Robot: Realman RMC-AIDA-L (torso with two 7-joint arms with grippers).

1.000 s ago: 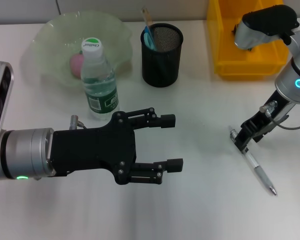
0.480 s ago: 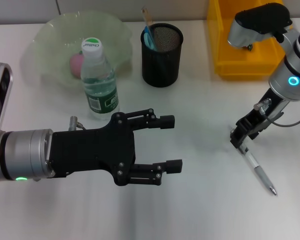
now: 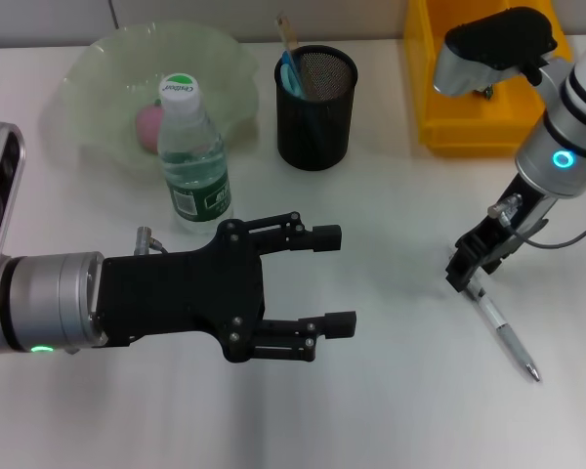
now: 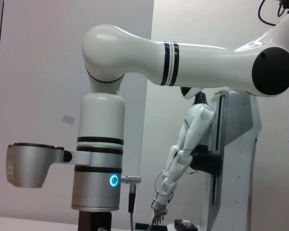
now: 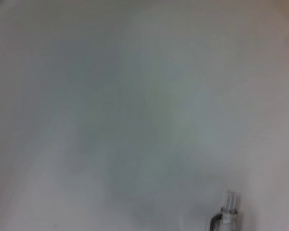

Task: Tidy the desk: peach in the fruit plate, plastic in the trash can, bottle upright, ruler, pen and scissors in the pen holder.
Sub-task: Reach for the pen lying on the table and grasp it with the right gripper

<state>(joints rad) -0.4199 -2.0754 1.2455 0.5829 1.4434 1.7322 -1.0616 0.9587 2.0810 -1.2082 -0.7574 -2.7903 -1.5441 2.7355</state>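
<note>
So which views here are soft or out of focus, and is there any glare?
Head view: sharp, even light, soft shadows under the left gripper and right gripper by the pen; no strong glare. Right wrist view: blurred throughout, only the pen's end recognisable. Left wrist view: in focus, aimed at the right arm.

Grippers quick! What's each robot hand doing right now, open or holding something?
Left gripper: open, holding nothing, hovering over the table in front of the water bottle.
Right gripper: down at the top end of the pen; cannot tell if it grips.
</note>
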